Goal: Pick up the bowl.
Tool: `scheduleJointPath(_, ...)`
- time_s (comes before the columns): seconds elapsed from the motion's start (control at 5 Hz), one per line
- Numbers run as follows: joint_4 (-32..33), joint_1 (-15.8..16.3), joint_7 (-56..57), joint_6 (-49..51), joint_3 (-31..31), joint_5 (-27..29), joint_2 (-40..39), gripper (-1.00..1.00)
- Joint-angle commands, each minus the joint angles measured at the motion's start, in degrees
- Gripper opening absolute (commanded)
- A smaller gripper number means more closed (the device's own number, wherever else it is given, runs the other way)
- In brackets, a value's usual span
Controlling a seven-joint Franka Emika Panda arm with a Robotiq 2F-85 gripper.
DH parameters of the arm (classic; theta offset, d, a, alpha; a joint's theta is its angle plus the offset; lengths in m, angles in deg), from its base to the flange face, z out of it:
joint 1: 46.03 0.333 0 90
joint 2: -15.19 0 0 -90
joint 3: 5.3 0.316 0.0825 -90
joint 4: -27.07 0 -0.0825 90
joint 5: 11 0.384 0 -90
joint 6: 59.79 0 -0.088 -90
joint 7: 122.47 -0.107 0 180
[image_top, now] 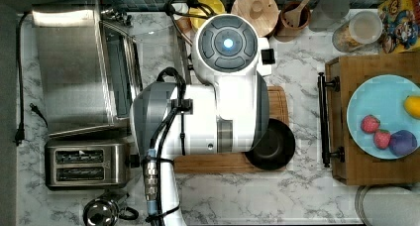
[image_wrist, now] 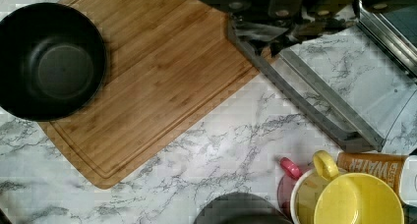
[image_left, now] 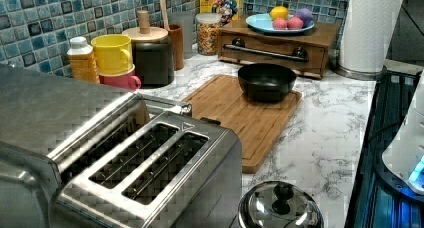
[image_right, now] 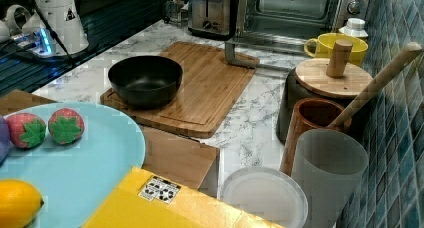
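The bowl (image_right: 145, 79) sits upright at a corner of the board (image_right: 205, 83) on the desk (image_left: 330, 133), rim open to approach (nothing crowds it). The pincer's state cannot be told.

Blue mosaic tile wall (image_left: 30, 23), white marble countertop (image_left: 325, 123)

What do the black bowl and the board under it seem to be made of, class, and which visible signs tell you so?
The bowl: smooth dark material with a soft sheen, perhaps coated metal, ceramic or plastic; highlights run along its rim, but the look leaves it open. The cutting board: wood, probably bamboo; warm brown with fine parallel grain strips and a groove cut near its edge.
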Motion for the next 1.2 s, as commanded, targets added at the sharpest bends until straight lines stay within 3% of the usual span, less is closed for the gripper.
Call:
scheduleJointPath(0.2,-0.05,0.02,0.72,-0.21,0.31,-0.01,-0.09,-1.0)
scheduleJointPath(0.4,0.68,1.07,1.64,-2.63,1.49,-2.62,0.14,-1.0)
scheduleJointPath(1.2,23.89,-5.28,2.04,-10.21,-6.21,-3.71,13.68,-1.0)
